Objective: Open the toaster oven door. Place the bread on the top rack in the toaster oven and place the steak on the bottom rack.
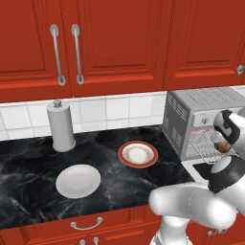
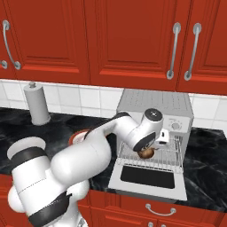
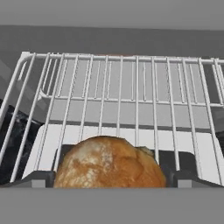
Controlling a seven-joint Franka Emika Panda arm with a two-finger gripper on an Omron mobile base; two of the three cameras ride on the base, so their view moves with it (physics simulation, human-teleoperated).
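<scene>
The toaster oven (image 2: 155,104) stands on the counter with its door (image 2: 148,177) dropped flat. A wire rack (image 3: 131,87) is slid out over the door; I cannot tell whether it is the top rack or the bottom rack. The bread (image 3: 109,162), a lumpy brown roll, sits at the rack's near edge. My gripper (image 3: 111,181) is open, one fingertip on each side of the roll. From the right base view the bread (image 2: 146,154) shows just under the hand, at the oven mouth. The steak is out of view.
A red-rimmed plate (image 1: 138,154) and a white plate (image 1: 78,180) lie on the dark marble counter (image 1: 28,162) left of the oven. A grey paper towel holder (image 1: 61,125) stands by the tiled wall. Red cabinets hang above.
</scene>
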